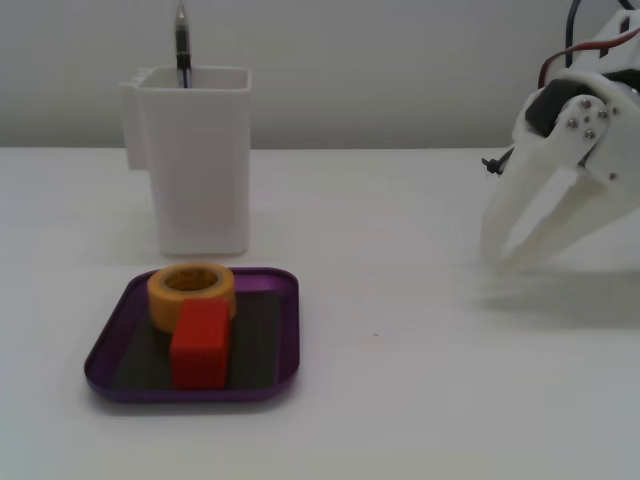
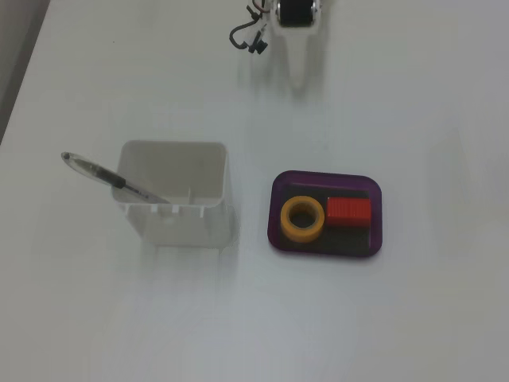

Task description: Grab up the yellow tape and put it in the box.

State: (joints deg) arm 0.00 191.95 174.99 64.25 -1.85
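A: Start with the fixed view from the side. Where does the yellow tape (image 1: 192,294) sit?

B: It lies flat inside the box (image 1: 115,340), at the back of the dark floor, hollow core facing up. A red block (image 1: 200,345) lies just in front of it, touching it, also inside the box. The box rests on the white surface (image 1: 420,400) toward its front-left part in this view.

A: And behind the box?

B: A white container (image 1: 197,160) stands upright just behind it, with a pen (image 1: 182,45) sticking up out of its top.

A: The tool?

B: The tool (image 1: 497,252) is near the right edge, well apart from the box. Its two white fingers are closed together, tips angled down close to the surface, holding nothing.

A: Now the fixed view from above.

B: The box (image 2: 374,219) lies right of centre. The yellow tape (image 2: 302,220) is in its left half, the red block (image 2: 349,212) just beside it in the right half. The white container (image 2: 171,215) stands to the left of the box, near it, and the pen (image 2: 111,179) leans out over its left rim. The tool (image 2: 297,70) points down from the top edge, well apart from everything.
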